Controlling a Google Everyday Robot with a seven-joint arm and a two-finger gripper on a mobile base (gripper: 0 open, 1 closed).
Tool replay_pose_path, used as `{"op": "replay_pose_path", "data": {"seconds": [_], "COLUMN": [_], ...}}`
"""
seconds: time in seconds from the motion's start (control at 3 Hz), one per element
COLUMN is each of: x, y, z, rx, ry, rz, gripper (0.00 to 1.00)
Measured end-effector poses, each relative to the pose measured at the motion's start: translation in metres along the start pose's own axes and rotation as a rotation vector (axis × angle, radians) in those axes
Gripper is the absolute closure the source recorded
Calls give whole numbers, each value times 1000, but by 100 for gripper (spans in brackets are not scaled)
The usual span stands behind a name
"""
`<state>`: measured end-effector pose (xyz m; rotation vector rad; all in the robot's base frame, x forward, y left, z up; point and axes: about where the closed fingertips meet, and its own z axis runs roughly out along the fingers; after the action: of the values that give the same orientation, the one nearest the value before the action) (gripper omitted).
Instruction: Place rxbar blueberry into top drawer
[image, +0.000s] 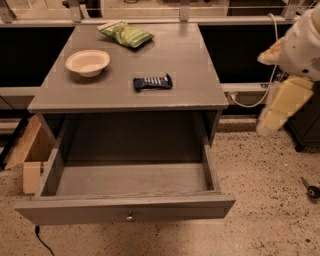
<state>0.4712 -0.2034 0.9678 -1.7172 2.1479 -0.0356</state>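
The rxbar blueberry (152, 82), a dark navy bar with white lettering, lies flat on the grey cabinet top (190, 65), right of centre. The top drawer (125, 210) below is pulled wide open; its inside shows only bare grey wood, and a small round knob (130, 217) sits on its front panel. My gripper (272, 117) hangs at the end of the cream-white arm at the right edge. It is off the cabinet's right side, well away from the bar and above the floor.
A cream bowl (87, 62) stands on the cabinet top at the left. A green chip bag (126, 34) lies at the back. A cardboard box (30, 150) stands on the floor left of the drawer. A white cable (250, 102) runs behind the arm.
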Motion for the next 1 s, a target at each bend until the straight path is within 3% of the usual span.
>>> {"op": "replay_pose_path", "data": {"seconds": [0.67,1.0], "x": [-78,-131], "y": [-103,-139], "z": [55,78], "rx": [31,-9], "ry": [-325,-437], "rz": [-81,-138], "gripper": [0,0]}}
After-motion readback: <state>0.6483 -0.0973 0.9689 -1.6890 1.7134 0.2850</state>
